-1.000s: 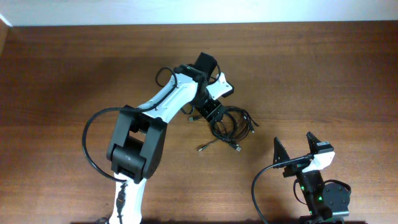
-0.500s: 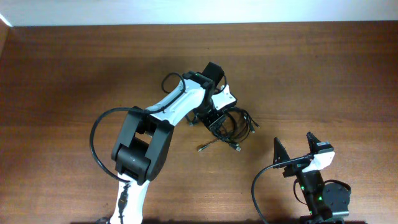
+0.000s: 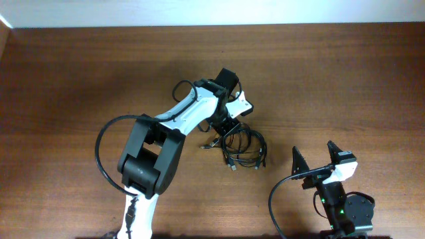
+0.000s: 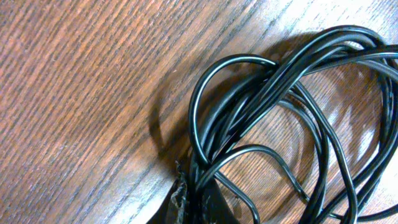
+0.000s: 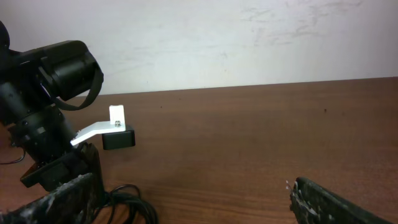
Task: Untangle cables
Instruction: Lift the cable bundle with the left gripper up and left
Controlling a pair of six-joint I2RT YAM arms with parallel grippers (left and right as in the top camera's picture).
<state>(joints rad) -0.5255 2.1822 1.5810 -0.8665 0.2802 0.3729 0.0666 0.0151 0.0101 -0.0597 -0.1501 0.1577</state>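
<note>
The cables (image 3: 243, 149) lie as a tangled bundle of thin black loops at the middle of the table, with small plugs (image 3: 211, 143) sticking out at the left and front. My left gripper (image 3: 226, 126) is at the bundle's upper left edge, shut on a few strands. In the left wrist view those strands (image 4: 281, 70) run down between the closed fingers (image 4: 181, 200). My right gripper (image 3: 313, 153) stands open near the front right, apart from the cables, with nothing between its fingers (image 5: 323, 200). The right wrist view shows the bundle's edge (image 5: 127, 205) at lower left.
The wooden table (image 3: 80, 79) runs to a pale wall at the back. The left arm (image 3: 149, 156) slants from the front left across to the centre. The right arm's base (image 3: 345, 209) sits at the front right corner.
My left gripper has closed on the cables. The bundle has shifted toward the front and a little left, with its plugs rearranged. The right arm has not moved.
</note>
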